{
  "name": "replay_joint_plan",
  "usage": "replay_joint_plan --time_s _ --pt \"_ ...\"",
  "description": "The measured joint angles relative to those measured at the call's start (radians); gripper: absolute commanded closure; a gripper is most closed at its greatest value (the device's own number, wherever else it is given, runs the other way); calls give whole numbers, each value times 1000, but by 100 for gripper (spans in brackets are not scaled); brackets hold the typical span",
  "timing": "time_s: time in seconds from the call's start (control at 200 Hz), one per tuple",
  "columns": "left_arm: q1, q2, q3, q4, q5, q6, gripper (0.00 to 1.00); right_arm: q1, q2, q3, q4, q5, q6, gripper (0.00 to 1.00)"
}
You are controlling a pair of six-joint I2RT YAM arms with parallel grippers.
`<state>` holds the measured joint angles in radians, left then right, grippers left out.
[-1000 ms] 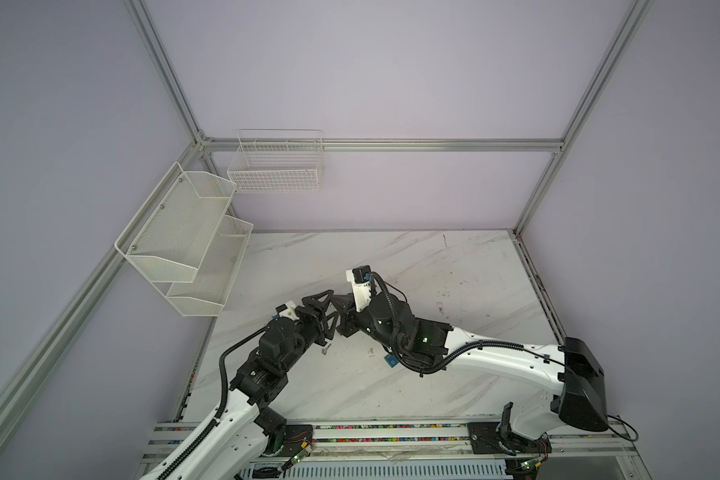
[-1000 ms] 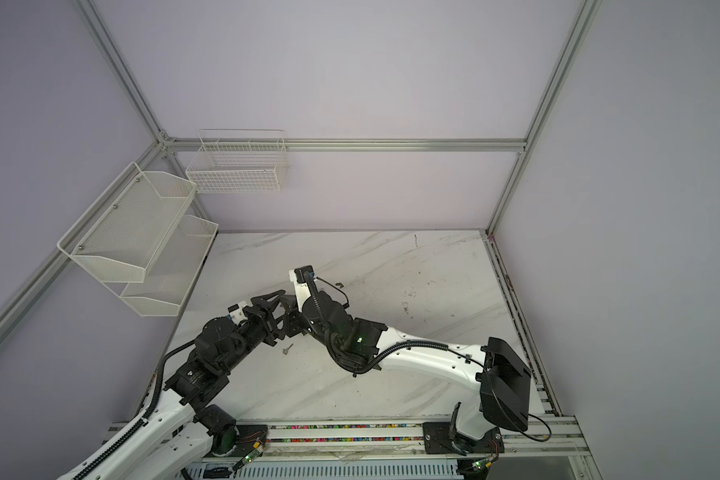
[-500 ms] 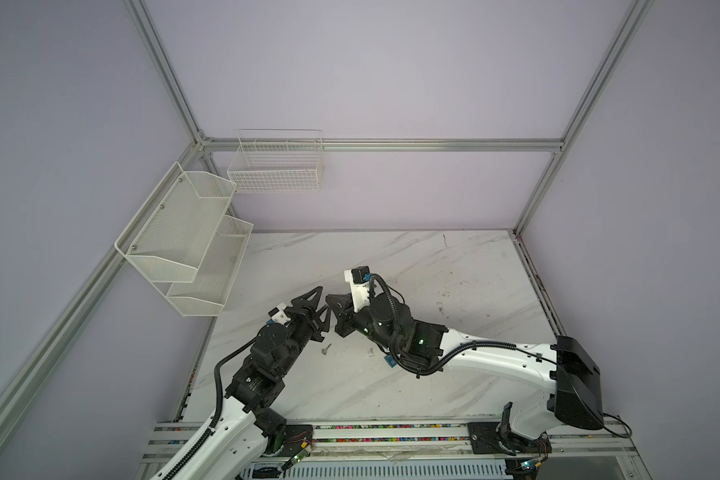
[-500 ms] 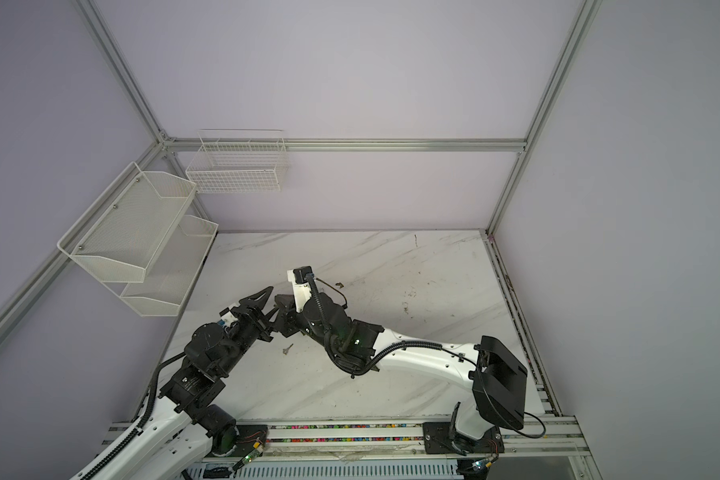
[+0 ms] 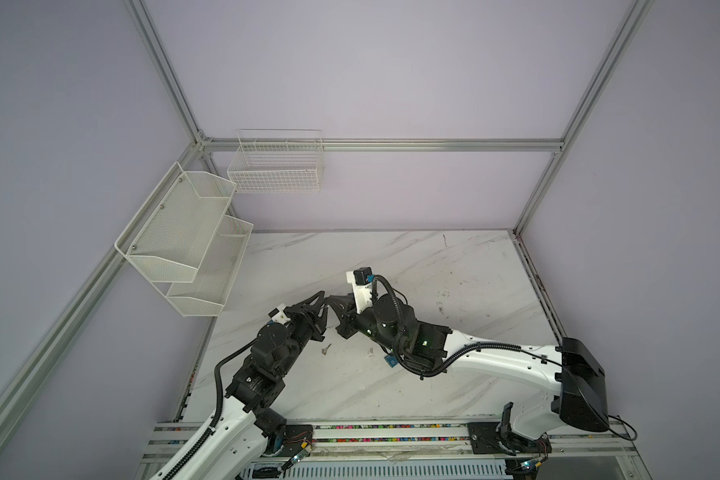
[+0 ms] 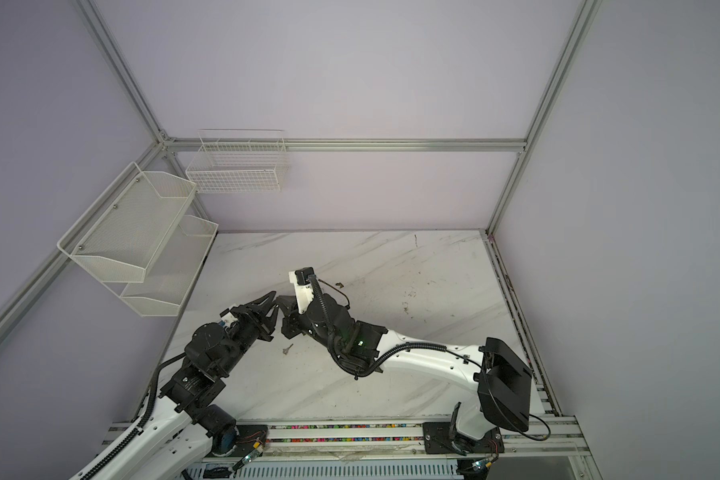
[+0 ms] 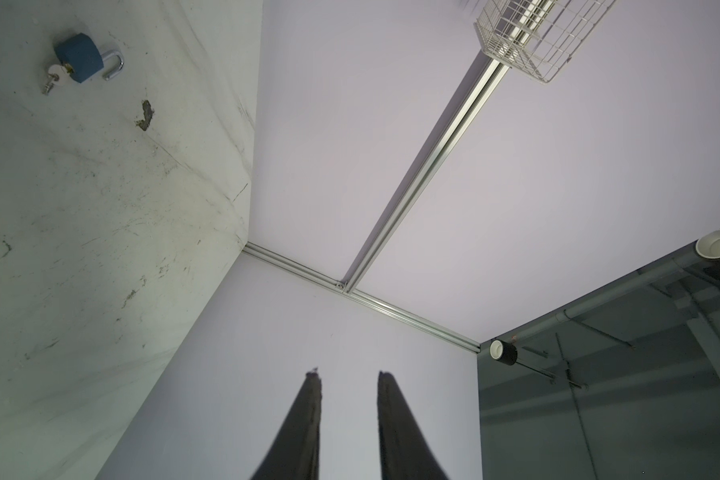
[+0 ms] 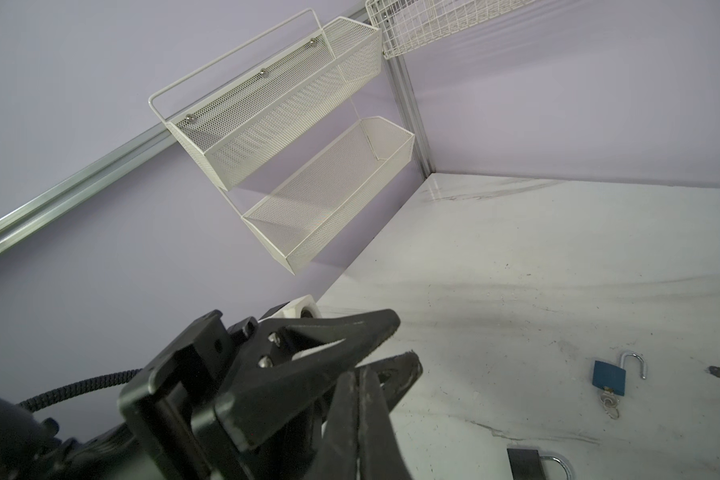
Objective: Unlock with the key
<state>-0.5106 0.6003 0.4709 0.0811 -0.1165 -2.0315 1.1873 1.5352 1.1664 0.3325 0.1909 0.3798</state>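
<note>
A blue padlock point(image 8: 609, 378) lies on the marble table point(image 5: 391, 257), its silver shackle point(image 8: 634, 363) swung open and a key point(image 8: 609, 405) in its keyhole. The left wrist view shows the same padlock point(image 7: 80, 62) far from my left gripper point(image 7: 349, 374), which is open by a narrow gap with nothing between its fingers. My right gripper point(image 8: 360, 370) is shut and empty. In both top views its tip point(image 5: 329, 298) nearly meets my left gripper point(image 5: 324, 305) above the table. A loose key point(image 5: 326, 348) lies on the table just below both grippers.
A black padlock point(image 8: 524, 463) with a silver shackle lies near my right gripper. Two white mesh shelves point(image 5: 192, 245) hang on the left wall and a wire basket point(image 5: 275, 166) on the back wall. A dark stain point(image 5: 440, 307) marks the table.
My left gripper's jaws have come in from a wide spread to a narrow gap, and its tips have tilted upward. The right gripper has stayed shut and almost still.
</note>
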Motion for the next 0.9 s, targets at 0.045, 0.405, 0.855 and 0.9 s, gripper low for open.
replay_joint_plan --time_s 0.045,0.405,0.855,0.9 --pt "0 0 0 0 0 -1 82 0 -3 -2 3 0 -1 100" --pt "0 3 0 5 0 6 99 0 -12 -15 14 -2 -16 100" --pt "0 40 11 16 2 211 100 -12 -108 -15 -54 -45 -12 42" --pt "0 55 20 12 2 286 100 -26 -139 -18 -63 -73 2 39"
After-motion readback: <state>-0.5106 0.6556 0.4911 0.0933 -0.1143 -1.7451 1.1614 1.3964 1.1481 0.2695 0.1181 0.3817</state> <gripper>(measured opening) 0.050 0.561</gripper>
